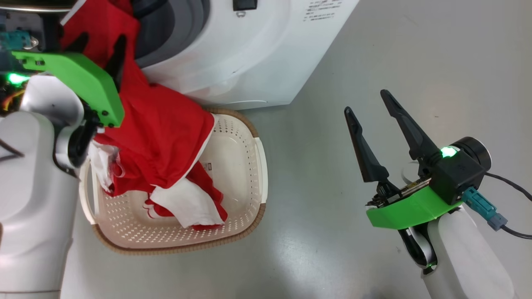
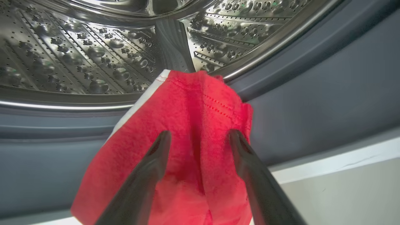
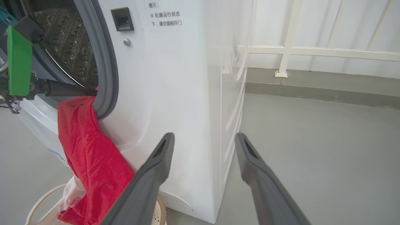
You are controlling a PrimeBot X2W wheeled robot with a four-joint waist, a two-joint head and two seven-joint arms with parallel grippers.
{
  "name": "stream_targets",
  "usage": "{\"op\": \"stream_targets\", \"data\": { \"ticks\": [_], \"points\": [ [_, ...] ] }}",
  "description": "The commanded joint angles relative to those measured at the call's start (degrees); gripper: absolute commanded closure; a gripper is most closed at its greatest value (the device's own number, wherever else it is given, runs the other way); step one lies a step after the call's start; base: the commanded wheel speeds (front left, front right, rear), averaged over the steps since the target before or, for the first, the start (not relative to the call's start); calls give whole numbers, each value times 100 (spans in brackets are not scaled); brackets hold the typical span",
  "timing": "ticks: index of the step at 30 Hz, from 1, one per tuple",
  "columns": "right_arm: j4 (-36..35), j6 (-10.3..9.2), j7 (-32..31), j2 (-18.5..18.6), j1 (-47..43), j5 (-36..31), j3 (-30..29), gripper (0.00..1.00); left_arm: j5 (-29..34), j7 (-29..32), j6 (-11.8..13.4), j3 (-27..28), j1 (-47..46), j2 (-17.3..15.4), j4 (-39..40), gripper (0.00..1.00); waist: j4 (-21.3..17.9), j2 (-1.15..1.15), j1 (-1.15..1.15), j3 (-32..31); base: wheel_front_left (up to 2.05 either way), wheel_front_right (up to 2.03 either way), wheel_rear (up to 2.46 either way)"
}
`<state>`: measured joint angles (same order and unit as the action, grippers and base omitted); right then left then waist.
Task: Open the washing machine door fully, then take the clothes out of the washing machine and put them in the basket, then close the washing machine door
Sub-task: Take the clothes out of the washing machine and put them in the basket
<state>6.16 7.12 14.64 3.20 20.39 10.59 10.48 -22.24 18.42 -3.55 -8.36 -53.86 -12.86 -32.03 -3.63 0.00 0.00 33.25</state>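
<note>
The clothes [image 1: 162, 128], bright red with white parts, hang from the washing machine [image 1: 249, 54] mouth down into the cream basket [image 1: 259, 166] on the floor in front of it. My left gripper [image 1: 99, 43] is at the mouth, open, its fingers spread over the top of the red fabric [image 2: 193, 125] just before the steel drum [image 2: 78, 62]. The right wrist view shows one left finger [image 3: 68, 91] above the hanging cloth [image 3: 90, 156]. My right gripper [image 1: 365, 101] is open and holds nothing, out over the floor to the right of the machine [image 3: 175, 93]. The door is out of view.
A grey rubber ring [image 2: 312, 93] frames the drum opening. Grey floor [image 1: 374, 50] spreads right of the machine and basket. A white railing [image 3: 290, 50] and wall stand behind it. A cable [image 1: 511, 185] trails from my right wrist.
</note>
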Motion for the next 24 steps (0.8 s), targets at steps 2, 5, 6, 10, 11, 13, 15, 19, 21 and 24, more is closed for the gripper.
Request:
{"op": "stream_targets", "data": {
  "ticks": [2, 5, 6, 10, 11, 13, 15, 19, 21, 24],
  "points": [
    [-124, 36, 36, -33, 35, 51, 158, 0, 53, 79, 21, 107, -158, -312, -8, 0, -45, 0, 0, 8, 0, 0, 0],
    [-132, 36, 36, -33, 40, 70, 183, 0, 73, 102, 36, 74, -235, -335, -161, 0, -84, 0, 0, -3, 0, 0, 0],
    [-131, 36, 36, -33, 41, 77, 186, 0, 93, 90, 44, 57, -254, -348, -197, 0, -95, 0, 0, -7, 0, 0, 0],
    [-138, 36, 36, -33, 44, 132, 182, 0, 96, 124, 32, 16, -304, -383, -360, 0, -136, 0, 0, -9, 0, 0, 0],
    [-141, 36, 36, -33, 47, 143, 184, 0, 94, 134, 34, 8, -309, -390, -394, 21, -147, 0, 0, -6, 0, 0, 0],
    [-149, 36, 36, -33, 49, 163, 178, 0, 62, 173, 50, 14, -310, -384, -465, 60, -161, 0, 0, -1, 0, 0, 0],
    [-156, 36, 36, -33, 50, 175, 178, 0, 39, 191, 56, 11, -305, -381, -517, 100, -173, 0, 0, 7, 0, 0, 0],
    [-162, 36, 36, -33, 62, 192, 180, 0, 2, 191, 59, -2, -300, -371, -588, 100, -186, 0, 0, 22, 0, 0, 0],
    [-167, 36, 36, -33, 62, 196, 172, 0, 2, 98, 72, 0, -303, -373, -580, 100, -183, 0, 0, 28, 0, 0, 0],
    [-168, 36, 36, -33, 56, 196, 156, 0, 28, -150, 121, 8, -290, -372, -534, 100, -173, 0, 0, 29, 0, 0, 0]
  ]
}}
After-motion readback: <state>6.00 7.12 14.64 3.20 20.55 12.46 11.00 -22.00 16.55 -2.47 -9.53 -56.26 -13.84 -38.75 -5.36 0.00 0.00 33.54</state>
